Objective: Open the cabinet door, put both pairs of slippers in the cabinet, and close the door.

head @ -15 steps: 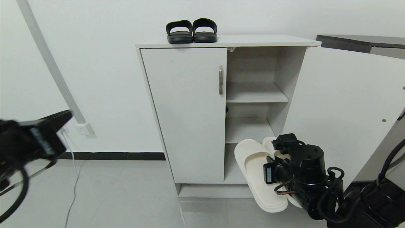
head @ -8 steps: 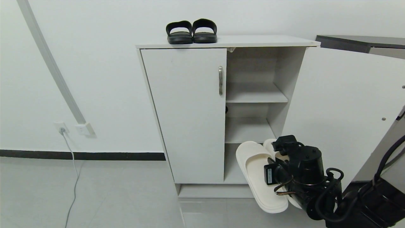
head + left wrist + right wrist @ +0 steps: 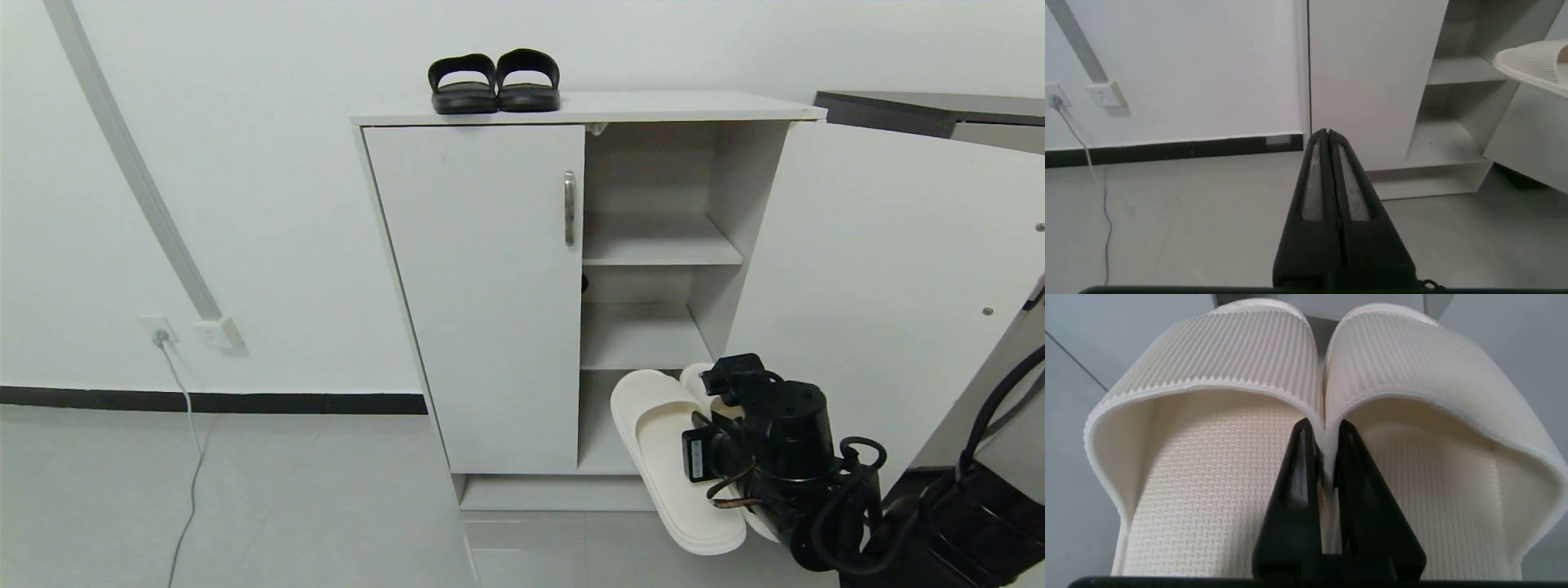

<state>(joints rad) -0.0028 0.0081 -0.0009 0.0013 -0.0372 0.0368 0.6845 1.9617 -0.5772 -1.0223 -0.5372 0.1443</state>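
Note:
A white cabinet (image 3: 490, 327) stands against the wall, its right door (image 3: 882, 278) swung open and its left door closed. A pair of black slippers (image 3: 495, 79) rests on the cabinet top. My right gripper (image 3: 1325, 457) is shut on the inner edges of a pair of white slippers (image 3: 1249, 416), held side by side. In the head view the white slippers (image 3: 665, 445) hang tilted in front of the lowest open compartment, with the right arm partly hiding them. My left gripper (image 3: 1327, 175) is shut with nothing in it, low over the floor and facing the cabinet (image 3: 1388, 82).
Two bare shelves (image 3: 657, 245) show in the open right half. A wall socket with a cable (image 3: 184, 408) sits left of the cabinet. A dark-topped grey unit (image 3: 931, 110) stands behind the open door. Grey floor tiles lie in front.
The left arm, seen at the left edge a second ago, has dropped out of the head view. The right gripper with the white slippers has sunk slightly.

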